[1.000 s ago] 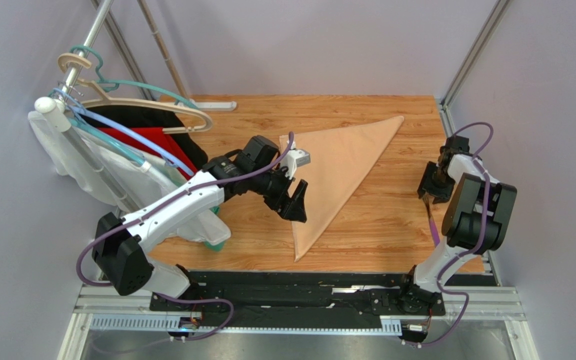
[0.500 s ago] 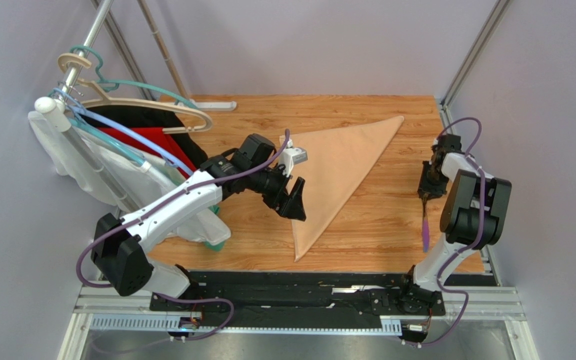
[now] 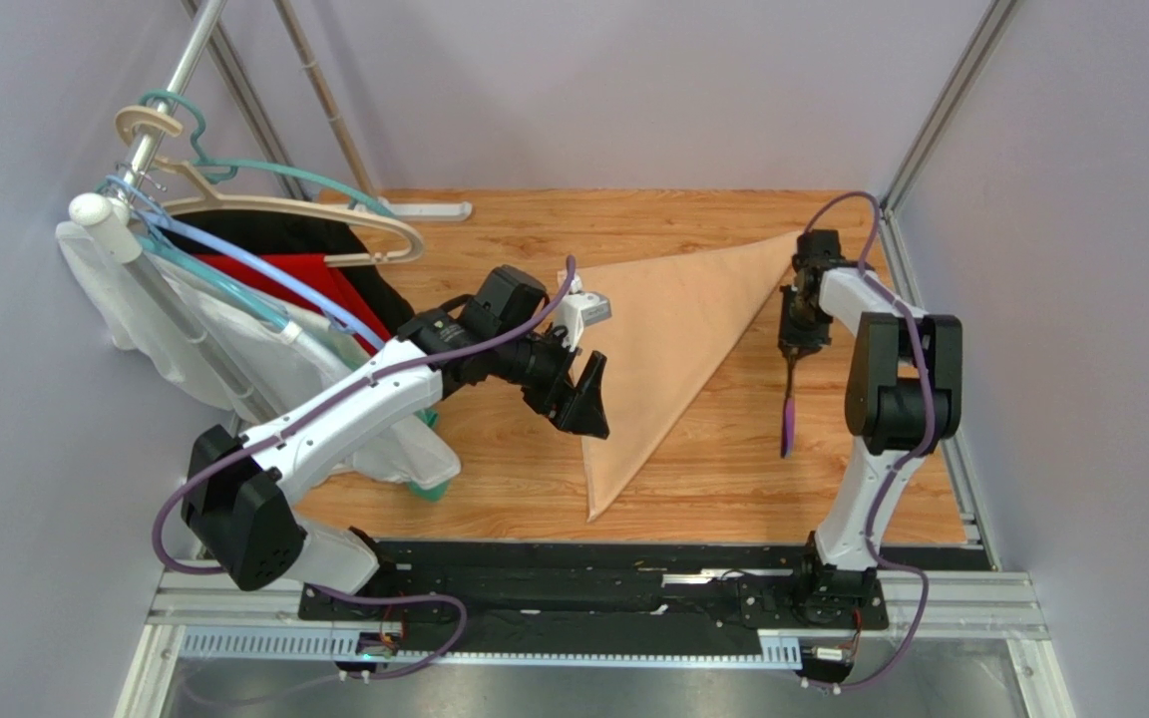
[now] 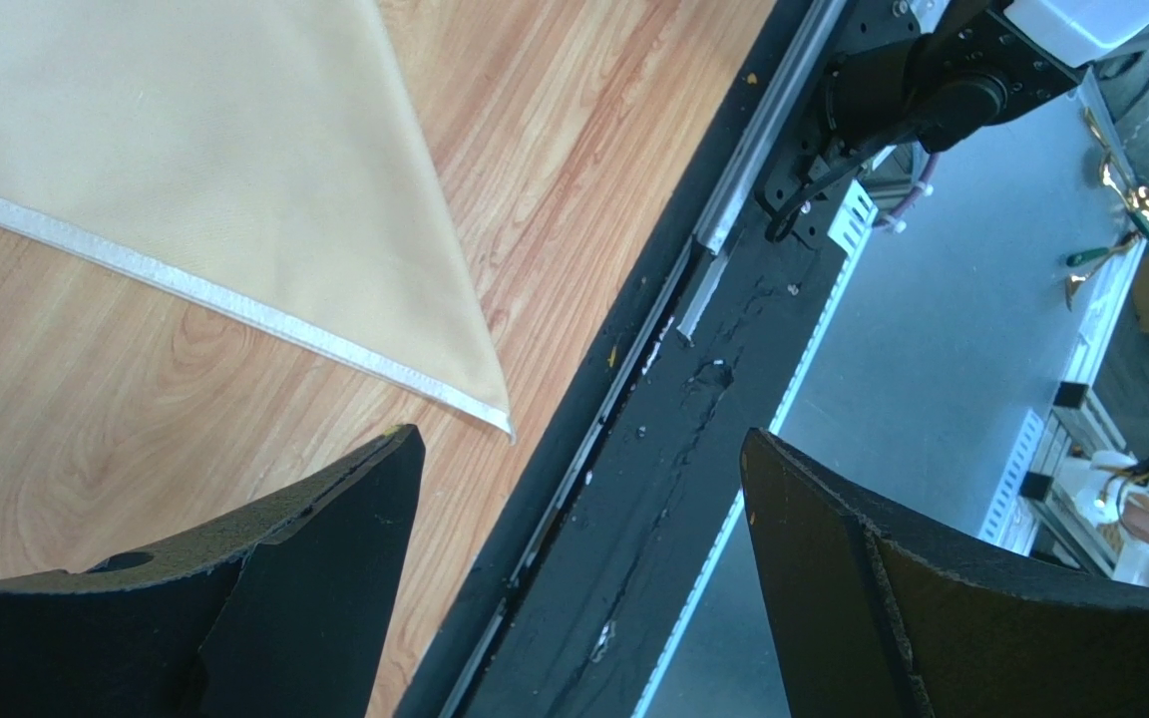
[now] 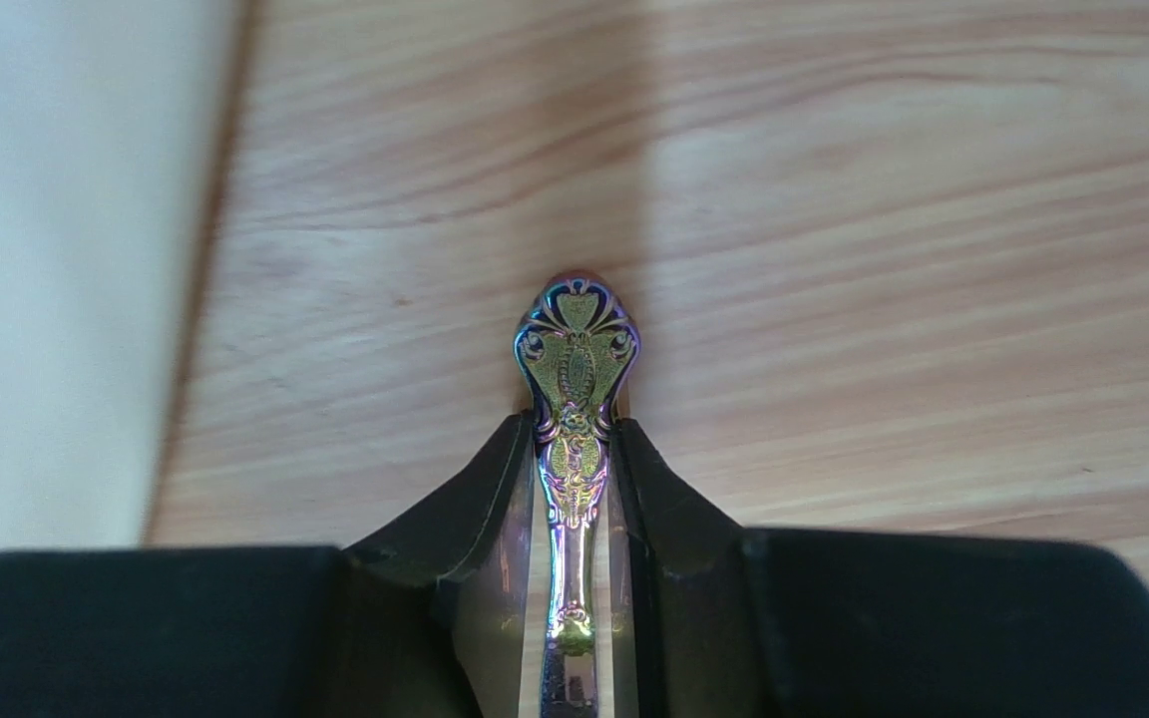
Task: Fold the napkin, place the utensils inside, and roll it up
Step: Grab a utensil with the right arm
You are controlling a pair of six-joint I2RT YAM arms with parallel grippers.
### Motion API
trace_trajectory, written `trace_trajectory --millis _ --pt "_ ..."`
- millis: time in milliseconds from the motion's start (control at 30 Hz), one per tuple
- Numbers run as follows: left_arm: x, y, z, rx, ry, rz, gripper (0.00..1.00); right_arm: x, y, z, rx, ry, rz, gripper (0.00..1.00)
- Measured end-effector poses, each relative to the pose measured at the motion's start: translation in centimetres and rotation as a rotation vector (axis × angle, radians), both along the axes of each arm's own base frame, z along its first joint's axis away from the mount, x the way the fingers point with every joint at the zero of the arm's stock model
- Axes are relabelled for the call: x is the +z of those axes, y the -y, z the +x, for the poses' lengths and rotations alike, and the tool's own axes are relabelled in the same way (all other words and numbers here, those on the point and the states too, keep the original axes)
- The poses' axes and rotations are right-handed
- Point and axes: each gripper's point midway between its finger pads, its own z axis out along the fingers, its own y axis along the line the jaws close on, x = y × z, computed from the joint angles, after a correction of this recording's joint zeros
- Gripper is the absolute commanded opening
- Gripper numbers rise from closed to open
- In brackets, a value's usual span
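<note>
Right gripper [image 5: 573, 449] is now clamped on the slim iridescent purple utensil [image 5: 576, 359] and swung over beside the folded peach-beige cloth napkin [image 3: 671, 337], so placement's probably next; left gripper [image 3: 588, 401] is parked wide open, empty.

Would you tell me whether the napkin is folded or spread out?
Folded: the napkin lies flat as a triangle rather than an open square, with one long straight edge running diagonally across the wood.

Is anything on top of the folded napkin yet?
Nothing shows on the napkin: its visible top is bare. The left gripper hangs over its left edge and hides a strip. The right gripper holds a utensil beside it, over the table.
</note>
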Motion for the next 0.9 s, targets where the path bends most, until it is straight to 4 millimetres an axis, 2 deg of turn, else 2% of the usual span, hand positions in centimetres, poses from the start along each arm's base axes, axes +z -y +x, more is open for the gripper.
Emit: trace_trajectory --millis 67,167,267,433,533,733,900 --pt "0.0 0.0 0.0 0.001 0.0 0.001 0.87 0.0 -1.3 0.7 0.01 0.006 -0.001 0.19" --pt "0.0 0.0 0.1 0.003 0.001 0.002 0.87 0.0 -2.5 0.6 0.005 0.007 0.004 0.24" --pt "0.0 0.0 0.1 0.003 0.002 0.002 0.87 0.0 -2.6 0.1 -0.01 0.018 0.009 0.31" --pt "0.0 0.0 0.1 0.003 0.001 0.002 0.87 -0.2 -2.6 -2.2 -0.028 0.0 0.016 0.34" --pt "0.0 0.0 0.1 0.003 0.001 0.002 0.87 -0.2 -2.7 -2.4 -0.033 -0.003 0.02 0.35" --pt "0.0 0.0 0.1 0.003 0.001 0.002 0.87 -0.3 -2.8 -2.5 -0.039 0.009 0.033 0.33" --pt "0.0 0.0 0.1 0.003 0.002 0.002 0.87 -0.3 -3.2 -2.5 -0.038 0.016 0.063 0.22"
